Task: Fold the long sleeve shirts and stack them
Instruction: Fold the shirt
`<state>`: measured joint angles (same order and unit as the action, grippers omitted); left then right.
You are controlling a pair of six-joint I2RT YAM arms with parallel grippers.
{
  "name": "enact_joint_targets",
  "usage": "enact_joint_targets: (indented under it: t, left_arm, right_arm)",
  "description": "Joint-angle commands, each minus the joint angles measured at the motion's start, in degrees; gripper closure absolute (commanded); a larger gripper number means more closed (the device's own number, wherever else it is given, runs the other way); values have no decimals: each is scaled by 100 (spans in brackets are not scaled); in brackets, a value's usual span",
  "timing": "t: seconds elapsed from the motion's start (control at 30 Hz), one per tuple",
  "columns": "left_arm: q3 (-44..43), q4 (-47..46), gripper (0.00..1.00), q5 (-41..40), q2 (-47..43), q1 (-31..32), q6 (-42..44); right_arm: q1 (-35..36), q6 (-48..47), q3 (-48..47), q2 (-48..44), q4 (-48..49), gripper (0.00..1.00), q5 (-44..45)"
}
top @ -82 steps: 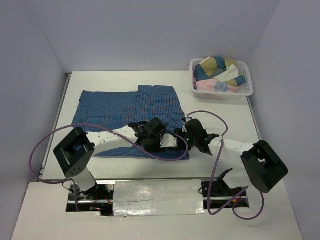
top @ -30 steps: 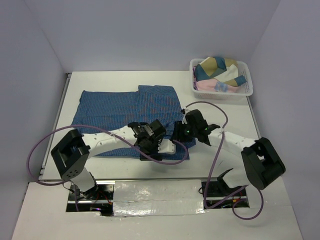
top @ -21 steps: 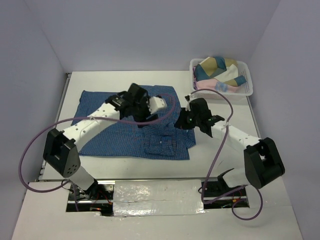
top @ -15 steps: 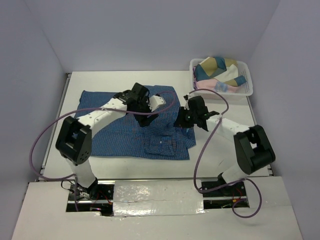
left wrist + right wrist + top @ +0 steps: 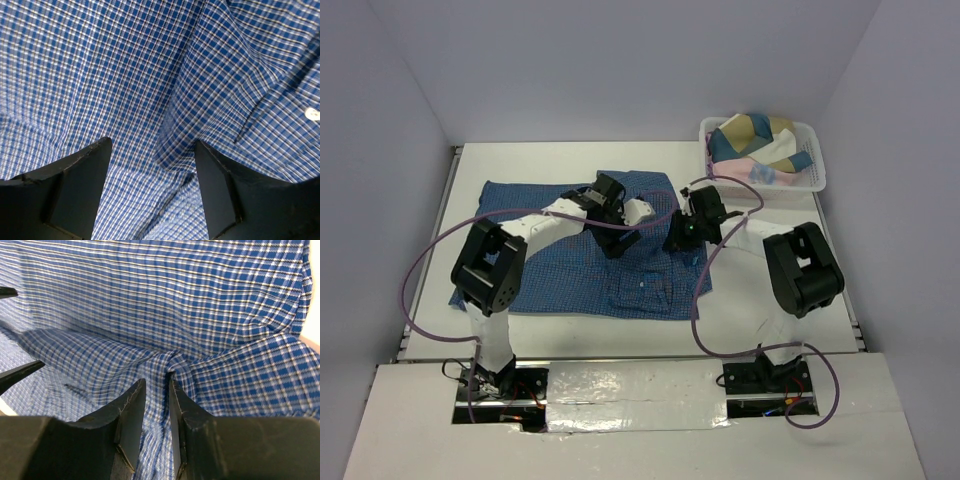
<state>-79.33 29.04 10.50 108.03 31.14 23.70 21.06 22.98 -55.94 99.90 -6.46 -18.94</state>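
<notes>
One of the long sleeve shirts, a blue fine-checked one [image 5: 550, 250], lies spread across the table's left and middle. Its right side is rumpled, and a small white button [image 5: 312, 113] shows. My left gripper [image 5: 617, 242] hovers low over the shirt's middle. In the left wrist view it [image 5: 152, 141] stands open, with a raised ridge of cloth [image 5: 175, 145] by the right finger. My right gripper [image 5: 673, 242] is at the shirt's right part. In the right wrist view it [image 5: 157, 378] is partly open around a fold of the shirt [image 5: 175, 360], and creases fan out from its fingertips.
A white basket [image 5: 817, 180] at the far right corner holds more bundled garments [image 5: 750, 135] in teal, tan and pink. Purple cables loop from both arms over the shirt. Bare table lies to the right of the shirt and along the near edge.
Both arms have swung from the shirt's near hem out to its middle. The right jaws have narrowed onto a fold. The shirt's right side has bunched up.
</notes>
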Motion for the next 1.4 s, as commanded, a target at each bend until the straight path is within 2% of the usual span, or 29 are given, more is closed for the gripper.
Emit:
enact_joint_targets:
  t: [0.0, 0.13, 0.27, 0.3, 0.33, 0.37, 0.4, 0.47, 0.8, 1.07, 1.13, 1.17, 1.2, 1.23, 1.3, 1.33, 1.37]
  left_arm:
    - [-74, -179, 21, 57, 210, -20, -33]
    - [-83, -179, 29, 180, 289, -20, -15]
    - [-21, -118, 47, 259, 254, -20, 20]
    - [-4, -109, 57, 277, 245, -20, 20]
    - [23, -100, 64, 303, 228, -20, 29]
    - [40, -109, 74, 303, 210, -20, 20]
    - [58, -126, 91, 286, 201, -20, 12]
    - [93, -126, 100, 242, 201, -20, 11]
    - [199, -109, 100, 189, 184, -20, 11]
    - [41, -21, 100, 75, 254, -20, -41]
    - [-12, 40, 82, 66, 271, -20, -41]
    - [-38, 75, 53, 49, 271, -20, -41]
    - [-39, 84, 46, -4, 263, -20, -41]
    - [-47, 93, 39, -13, 228, -20, -50]
    - [-82, 128, 26, -74, 166, -20, -76]
    - [-109, 163, 14, -92, 140, -20, -85]
    - [-170, 216, 12, -127, 113, -20, -94]
  right_arm:
    - [-58, -127, -277, 197, 101, 66, -84]
    - [-58, -154, -259, 276, 180, 64, -171]
    - [-58, -154, -251, 390, 302, 67, -434]
    - [-58, -154, -242, 399, 320, 77, -470]
    - [-67, -136, -207, 399, 355, 83, -488]
    - [-76, -127, -189, 382, 408, 89, -488]
    - [-67, -119, -163, 364, 443, 99, -497]
    - [-128, -49, -57, 277, 566, 100, -506]
    - [-541, 294, 804, -567, 1647, 100, -400]
    - [-577, 339, 646, -287, 1525, 100, -373]
    - [-577, 312, 576, -199, 1446, 100, -409]
    - [-577, 277, 541, -164, 1393, 100, -409]
    - [-568, 251, 480, -146, 1332, 96, -400]
    - [-577, 198, 444, -120, 1210, 84, -383]
    - [-577, 137, 400, -181, 1103, 73, -348]
    - [-577, 119, 400, -242, 1033, 63, -313]
    - [-577, 58, 426, -330, 998, 59, -199]
